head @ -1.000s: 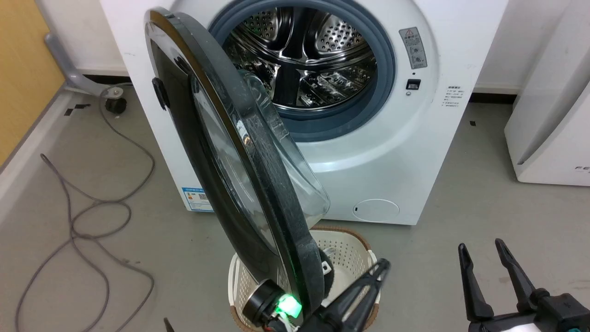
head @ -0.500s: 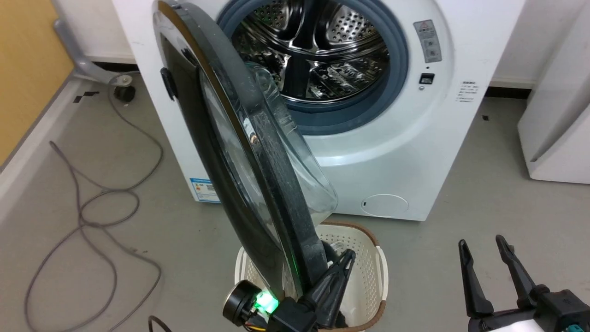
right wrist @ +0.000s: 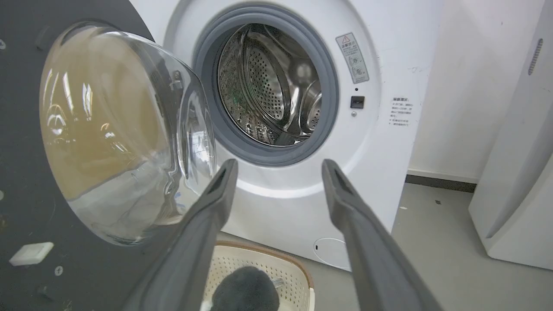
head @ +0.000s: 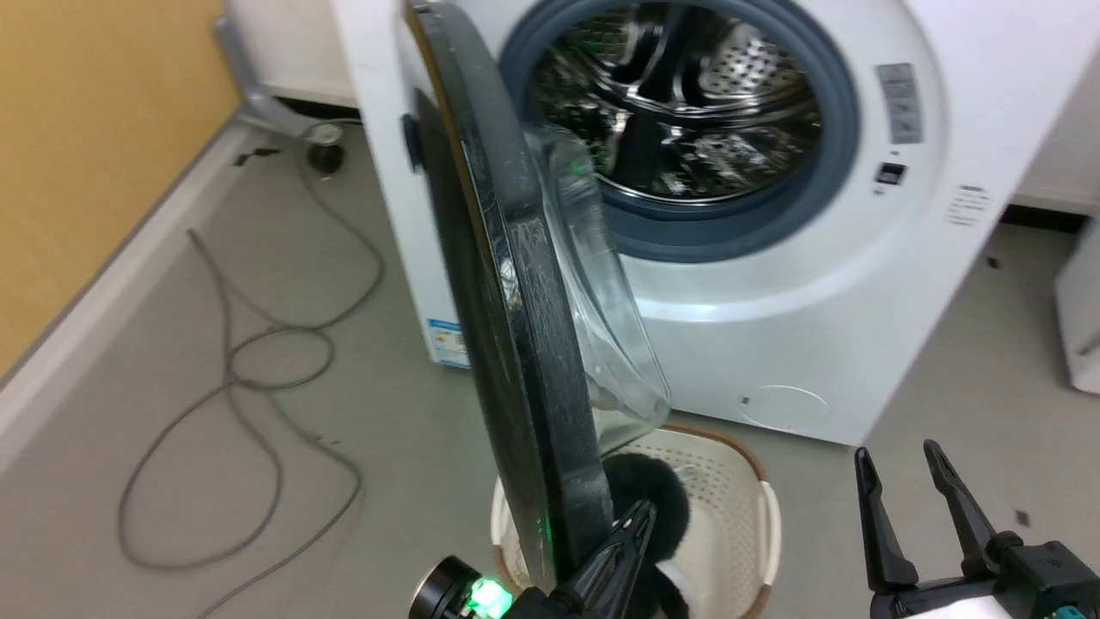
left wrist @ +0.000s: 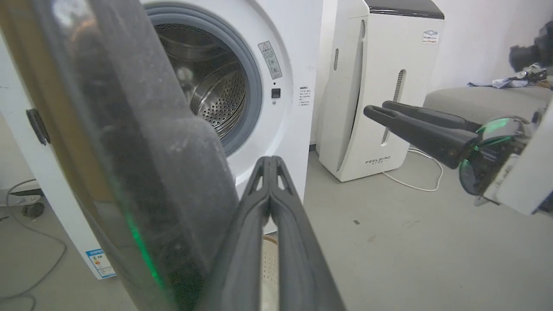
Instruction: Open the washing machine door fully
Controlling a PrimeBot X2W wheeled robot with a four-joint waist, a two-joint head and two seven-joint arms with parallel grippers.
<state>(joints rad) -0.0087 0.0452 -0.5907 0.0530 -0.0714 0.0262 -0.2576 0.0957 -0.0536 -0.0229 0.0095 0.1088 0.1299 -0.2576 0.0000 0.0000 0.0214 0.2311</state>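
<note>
The washing machine door (head: 516, 284) stands partly open, edge-on down the middle of the head view, its glass bowl facing the drum of the washing machine (head: 773, 284) at upper right. At bottom centre the left gripper (head: 640, 516) has its fingers pressed together on nothing, just beside the door's lower inner rim; contact cannot be told. At lower right the right gripper (head: 898, 456) is spread wide and empty. A white basket (head: 765, 507) sits under the door.
</note>
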